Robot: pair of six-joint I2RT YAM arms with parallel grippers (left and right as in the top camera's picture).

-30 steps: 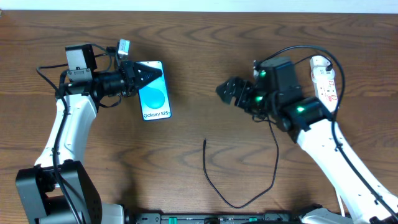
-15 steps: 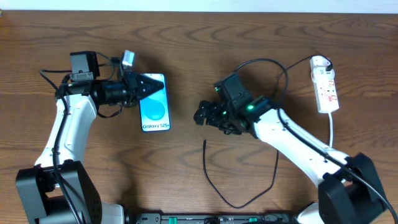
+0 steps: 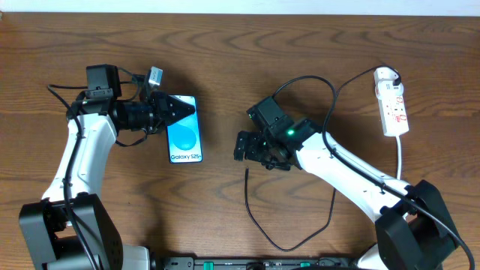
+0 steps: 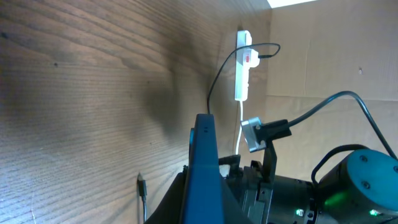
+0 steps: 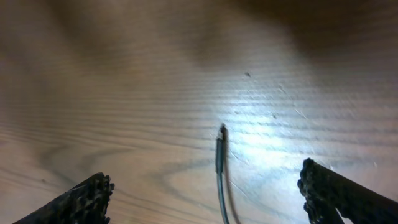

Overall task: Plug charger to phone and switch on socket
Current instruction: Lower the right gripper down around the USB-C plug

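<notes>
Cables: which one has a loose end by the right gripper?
The thin black charger cable; its free tip lies beside the open right gripper. The thick white cord runs from the power strip.

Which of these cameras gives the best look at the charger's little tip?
Right wrist view: the charger tip lies close and central. Overhead shows most of the charger but its tip is tiny; the left wrist view catches the tip small, near the bottom edge.

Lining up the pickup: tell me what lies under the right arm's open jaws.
Bare brown wooden table and the plug tip of the long thin black charger cable, lying flat, untouched. Overhead, the white right arm hides the wood directly beneath its wrist.
</notes>
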